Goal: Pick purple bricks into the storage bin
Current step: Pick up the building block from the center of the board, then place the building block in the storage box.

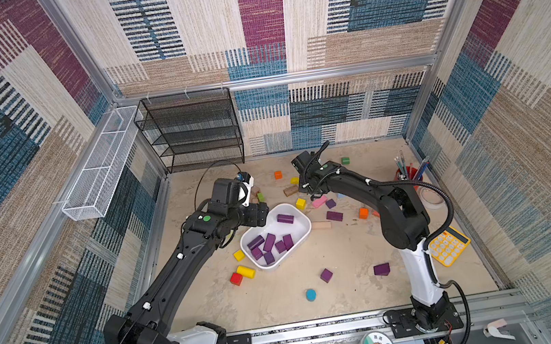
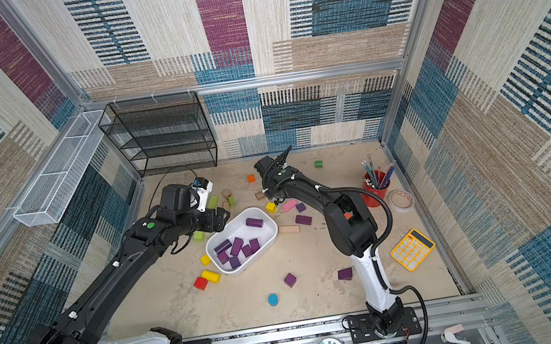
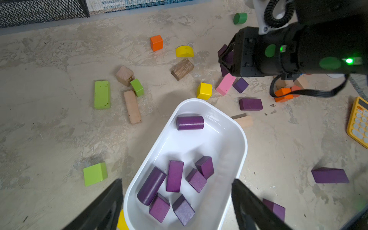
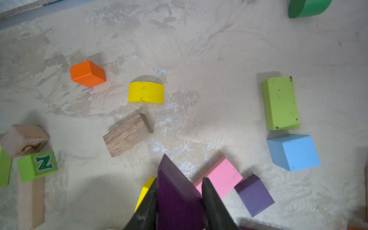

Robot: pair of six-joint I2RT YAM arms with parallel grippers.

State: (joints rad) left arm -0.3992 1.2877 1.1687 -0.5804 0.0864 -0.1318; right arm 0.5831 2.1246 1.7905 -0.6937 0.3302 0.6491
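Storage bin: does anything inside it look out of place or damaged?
Nothing stands out. The storage bin holds only purple bricks, seven of them lying loose; no other colour is inside, and its rim looks whole.

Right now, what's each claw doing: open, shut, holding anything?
Left gripper: open, holding nothing.
Right gripper: closed on a purple brick.

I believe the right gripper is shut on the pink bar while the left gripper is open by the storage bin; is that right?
Not quite: the right wrist view shows the right gripper shut on a purple brick; the rest holds.
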